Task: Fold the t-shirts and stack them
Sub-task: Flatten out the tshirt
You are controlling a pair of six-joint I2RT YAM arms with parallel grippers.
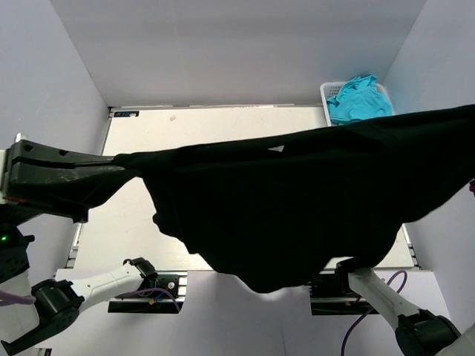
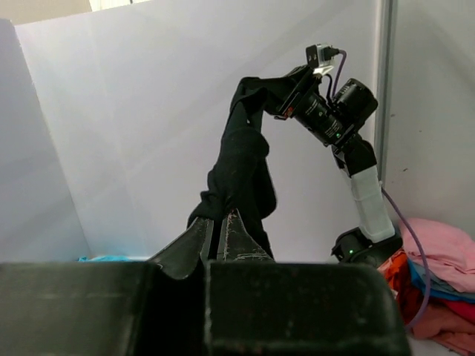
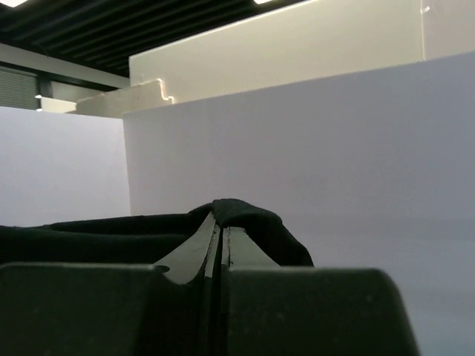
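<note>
White tabletop (image 1: pixel 141 222) lies beneath the black t-shirt (image 1: pixel 297 215), which hangs stretched in the air. The left claw (image 2: pixel 225 219) is clamped on one end, the right claw (image 3: pixel 221 222) on the other. On lowering, the sagging hem could drag and bunch. Walls crowd both sides. A basket (image 1: pixel 324 89) of teal clothes (image 1: pixel 360 100) sits at the far right.

Our left arm (image 1: pixel 100 285) and right arm (image 1: pixel 377 292) had white link shells between black cylindrical joints. A purple cable (image 2: pixel 407 222) trailed from the right one, a green light (image 1: pixel 4 239) glowed on the left, and our jaws were scuffed black.
</note>
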